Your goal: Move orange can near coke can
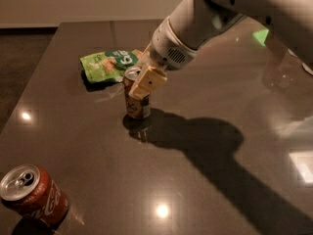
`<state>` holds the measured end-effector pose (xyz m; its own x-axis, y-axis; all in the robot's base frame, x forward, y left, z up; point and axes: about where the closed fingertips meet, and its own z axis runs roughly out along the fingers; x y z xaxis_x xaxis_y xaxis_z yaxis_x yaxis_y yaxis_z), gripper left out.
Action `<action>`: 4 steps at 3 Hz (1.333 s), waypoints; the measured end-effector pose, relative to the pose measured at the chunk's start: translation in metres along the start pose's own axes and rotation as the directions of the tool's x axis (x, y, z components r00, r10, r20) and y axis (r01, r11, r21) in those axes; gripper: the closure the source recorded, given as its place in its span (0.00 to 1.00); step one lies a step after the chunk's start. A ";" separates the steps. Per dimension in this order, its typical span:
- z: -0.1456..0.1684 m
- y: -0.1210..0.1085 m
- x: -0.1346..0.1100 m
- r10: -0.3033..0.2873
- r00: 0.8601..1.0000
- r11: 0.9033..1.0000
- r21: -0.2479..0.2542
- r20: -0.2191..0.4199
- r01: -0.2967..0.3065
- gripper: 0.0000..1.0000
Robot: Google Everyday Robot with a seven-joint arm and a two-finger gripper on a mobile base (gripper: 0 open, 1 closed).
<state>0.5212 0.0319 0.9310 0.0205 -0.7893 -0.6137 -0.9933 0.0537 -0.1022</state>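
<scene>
The orange can [136, 104] stands upright near the middle of the dark table [205, 180], with its silver top showing. My gripper [142, 82] comes down from the upper right and is closing on the can's upper part. One tan finger [148, 82] lies across the can's front; the other is hidden behind it. The coke can [33, 195], red with white script, sits at the table's near left corner, far from the orange can.
A green snack bag [108, 64] lies flat just behind and left of the orange can. The arm's large white body [205, 18] spans the upper right and casts a broad shadow [205, 146] on the table to the right of the can.
</scene>
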 end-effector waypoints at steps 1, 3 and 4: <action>-0.009 0.024 -0.013 -0.046 0.998 0.998 -0.045 0.042 0.048 1.00; -0.011 0.100 -0.049 -0.192 0.971 0.958 -0.188 0.146 0.218 1.00; -0.003 0.149 -0.081 -0.300 0.936 0.913 -0.229 0.186 0.338 1.00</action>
<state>0.3713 0.1015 0.9679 0.3382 -0.6406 -0.6894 -0.9258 -0.3581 -0.1214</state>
